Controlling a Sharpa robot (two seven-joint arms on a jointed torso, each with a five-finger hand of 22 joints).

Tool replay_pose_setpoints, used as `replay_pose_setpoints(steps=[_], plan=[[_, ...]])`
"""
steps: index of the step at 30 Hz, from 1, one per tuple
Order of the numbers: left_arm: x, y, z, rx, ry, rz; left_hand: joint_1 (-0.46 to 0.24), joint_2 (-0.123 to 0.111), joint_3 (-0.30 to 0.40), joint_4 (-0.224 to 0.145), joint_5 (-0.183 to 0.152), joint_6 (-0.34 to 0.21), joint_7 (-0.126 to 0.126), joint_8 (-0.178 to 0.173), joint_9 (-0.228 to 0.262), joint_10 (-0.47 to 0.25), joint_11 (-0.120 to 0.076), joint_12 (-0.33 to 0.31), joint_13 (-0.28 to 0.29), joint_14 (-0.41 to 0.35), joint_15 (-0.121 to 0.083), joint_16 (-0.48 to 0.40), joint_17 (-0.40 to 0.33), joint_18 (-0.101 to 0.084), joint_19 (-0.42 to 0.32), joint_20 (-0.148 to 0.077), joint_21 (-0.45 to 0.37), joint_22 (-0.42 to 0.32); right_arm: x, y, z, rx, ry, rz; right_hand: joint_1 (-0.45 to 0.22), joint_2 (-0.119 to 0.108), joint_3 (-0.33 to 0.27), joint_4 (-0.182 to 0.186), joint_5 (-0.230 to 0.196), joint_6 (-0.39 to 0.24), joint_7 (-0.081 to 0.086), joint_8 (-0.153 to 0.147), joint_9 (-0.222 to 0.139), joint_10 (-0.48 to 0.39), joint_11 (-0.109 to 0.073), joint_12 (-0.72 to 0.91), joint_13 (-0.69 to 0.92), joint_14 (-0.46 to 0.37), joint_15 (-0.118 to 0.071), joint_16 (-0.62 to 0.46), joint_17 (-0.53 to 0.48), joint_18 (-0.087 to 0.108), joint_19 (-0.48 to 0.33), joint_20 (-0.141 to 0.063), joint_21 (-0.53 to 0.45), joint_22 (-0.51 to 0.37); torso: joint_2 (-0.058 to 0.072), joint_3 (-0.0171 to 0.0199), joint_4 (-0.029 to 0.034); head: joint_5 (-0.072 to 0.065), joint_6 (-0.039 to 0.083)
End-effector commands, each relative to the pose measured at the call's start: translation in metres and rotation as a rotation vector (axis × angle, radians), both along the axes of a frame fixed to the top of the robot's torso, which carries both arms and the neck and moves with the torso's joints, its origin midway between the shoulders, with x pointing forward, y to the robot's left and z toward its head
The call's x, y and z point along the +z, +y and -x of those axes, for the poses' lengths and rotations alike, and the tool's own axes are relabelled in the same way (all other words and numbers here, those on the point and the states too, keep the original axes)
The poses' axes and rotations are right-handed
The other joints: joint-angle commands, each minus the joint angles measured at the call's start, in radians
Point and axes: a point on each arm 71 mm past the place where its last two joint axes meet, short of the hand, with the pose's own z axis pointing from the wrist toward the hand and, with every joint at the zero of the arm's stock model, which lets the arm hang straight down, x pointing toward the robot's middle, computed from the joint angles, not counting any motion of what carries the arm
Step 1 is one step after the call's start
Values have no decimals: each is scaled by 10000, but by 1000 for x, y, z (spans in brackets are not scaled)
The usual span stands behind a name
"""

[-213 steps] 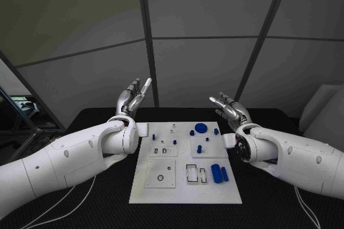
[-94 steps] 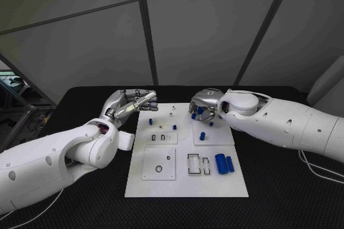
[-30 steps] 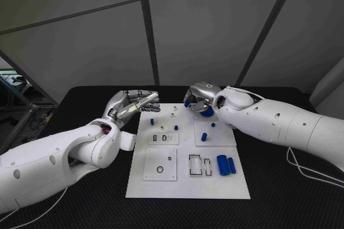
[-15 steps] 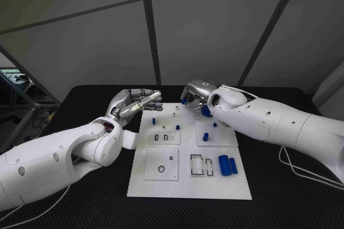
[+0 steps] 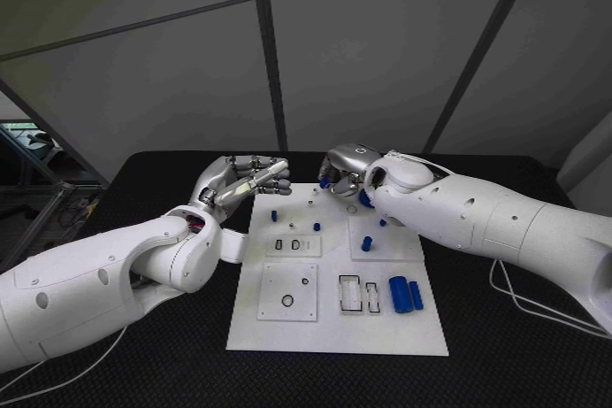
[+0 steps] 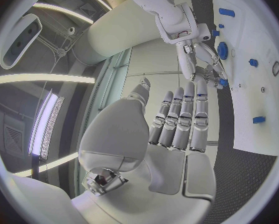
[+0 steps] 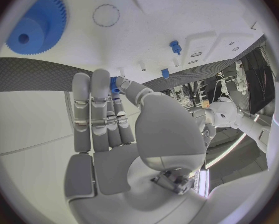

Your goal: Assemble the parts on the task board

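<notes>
The right hand pinched a small blue plastic peg just above the white task board — looked light, stiff and slippery, so best gripped by its sides. Left hand beside the board had its fingers curled, holding nothing.

Overhead head view, 2 close, perhaps skewed, wrist views

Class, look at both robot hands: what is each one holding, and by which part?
The right robot hand pinches a small blue part between thumb and fingertips; which part of it cannot be told. The left robot hand holds nothing.

One task board, two robot hands.
</notes>
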Motion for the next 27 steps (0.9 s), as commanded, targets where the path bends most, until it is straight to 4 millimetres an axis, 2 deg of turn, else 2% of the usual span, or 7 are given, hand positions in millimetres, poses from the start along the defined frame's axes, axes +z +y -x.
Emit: replay_pose_setpoints(steps=[1, 16, 19, 27], plan=[[3, -2, 0, -163, -163, 19, -19, 118, -77, -11, 6, -3, 68, -70, -17, -46, 57, -59, -10, -46, 20, -36, 17, -147, -9, 37, -43, -14, 0, 2, -1, -29, 202, 121, -56, -12, -3, 78, -8, -1, 84, 7, 8, -6, 56, -55, -10, -18, 45, 63, 11, -117, -31, 57, 22, -9, -5, 2, 1, 13, -10], [4, -4, -1, -189, -201, 34, -10, 122, -80, -19, 6, -3, 69, -76, -19, -48, 57, -66, -10, -47, 20, -37, 20, -146, -10, 38, -46, -16, -1, 8, -2, -12, 320, 209, -72, -22, -12, 98, -7, -24, 86, -14, 3, -25, 60, -61, -11, -27, 50, 77, 19, -118, -37, 65, 34, 8, 3, 1, 3, 66, -13], [5, -5, -1, -211, -215, 44, -10, 122, -80, -19, 6, -3, 69, -76, -19, -48, 57, -66, -10, -47, 20, -37, 20, -146, -10, 38, -46, -16, -2, 9, -3, -27, 350, 235, -82, -29, -18, 108, -6, -32, 88, -23, 1, -34, 63, -63, -12, -31, 53, 84, 23, -115, -47, 68, 30, -1, 8, -1, 20, 79, -34], [7, -6, -1, -243, -243, 60, -2, 127, -82, -25, 7, -2, 68, -81, -20, -48, 57, -71, -9, -48, 21, -38, 23, -145, -11, 39, -48, -17, -2, 13, -3, 2, 390, 269, -82, -29, -18, 108, -6, -32, 88, -23, 1, -34, 63, -63, -12, -31, 53, 84, 23, -115, -47, 68, 30, -1, 4, 0, 3, 119, -58]])
